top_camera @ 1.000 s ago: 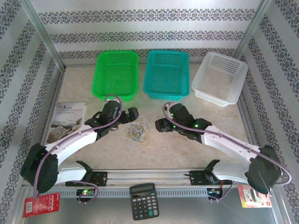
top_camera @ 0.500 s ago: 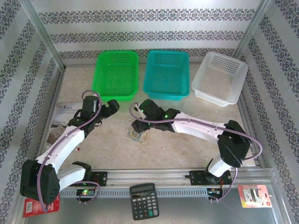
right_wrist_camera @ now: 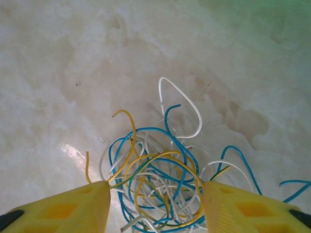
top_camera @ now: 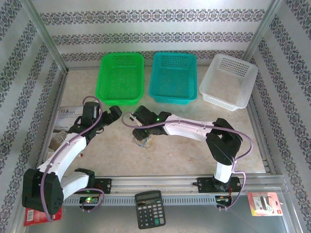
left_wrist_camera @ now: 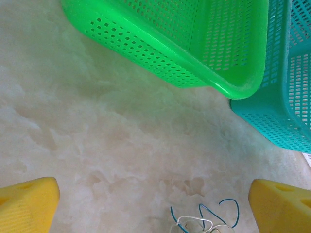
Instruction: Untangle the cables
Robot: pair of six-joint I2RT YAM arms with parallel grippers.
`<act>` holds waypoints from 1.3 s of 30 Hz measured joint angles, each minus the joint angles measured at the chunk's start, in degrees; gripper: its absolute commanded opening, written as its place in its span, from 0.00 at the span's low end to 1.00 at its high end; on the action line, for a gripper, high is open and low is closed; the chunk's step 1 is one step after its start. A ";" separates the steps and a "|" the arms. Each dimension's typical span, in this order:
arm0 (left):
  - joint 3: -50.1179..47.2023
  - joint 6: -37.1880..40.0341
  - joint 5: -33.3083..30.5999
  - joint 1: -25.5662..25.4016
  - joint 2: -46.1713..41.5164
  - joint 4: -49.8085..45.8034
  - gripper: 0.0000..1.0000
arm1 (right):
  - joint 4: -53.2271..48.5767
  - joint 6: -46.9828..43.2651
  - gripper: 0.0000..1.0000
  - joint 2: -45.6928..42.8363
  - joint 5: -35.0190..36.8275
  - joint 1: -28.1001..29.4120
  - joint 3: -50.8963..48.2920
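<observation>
The cables (top_camera: 142, 141) lie as one small tangle of thin blue, yellow and white wires (right_wrist_camera: 165, 179) on the pale table, just in front of the baskets. My right gripper (top_camera: 139, 132) hangs over the tangle pointing down. Its yellow fingers (right_wrist_camera: 73, 208) stand apart on either side of the bundle, with the wires still below the fingertips, touching neither pad. My left gripper (top_camera: 115, 112) is wide open to the left of the tangle with nothing between its fingers (left_wrist_camera: 26, 204). A few blue and white wire ends (left_wrist_camera: 209, 221) show at the lower edge of the left wrist view.
Three baskets stand in a row at the back: green (top_camera: 120, 77), teal (top_camera: 173, 77) and white (top_camera: 228, 81). The green basket (left_wrist_camera: 194, 53) is close ahead of the left gripper. A book (top_camera: 68, 119) lies under the left arm. A calculator (top_camera: 149, 208) sits by the front rail.
The right arm has swung left and settled over the tangle, and its jaws have narrowed above the wires. The left gripper has drawn back to the left, still wide open.
</observation>
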 measured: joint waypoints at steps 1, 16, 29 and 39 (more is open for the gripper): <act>-0.02 -0.02 0.11 0.02 0.00 0.00 1.00 | -0.35 -0.02 0.47 0.33 0.17 0.00 0.28; -1.07 -0.04 1.64 0.39 -0.72 0.04 1.00 | -2.34 -1.62 0.25 4.15 2.54 0.00 3.87; -1.46 -0.04 2.82 0.39 -0.94 0.72 1.00 | -3.02 -1.79 0.00 -1.20 3.56 0.00 3.61; -2.21 -0.02 4.70 0.42 -0.98 1.38 1.00 | -1.99 -0.44 0.00 -9.11 1.77 -0.94 3.41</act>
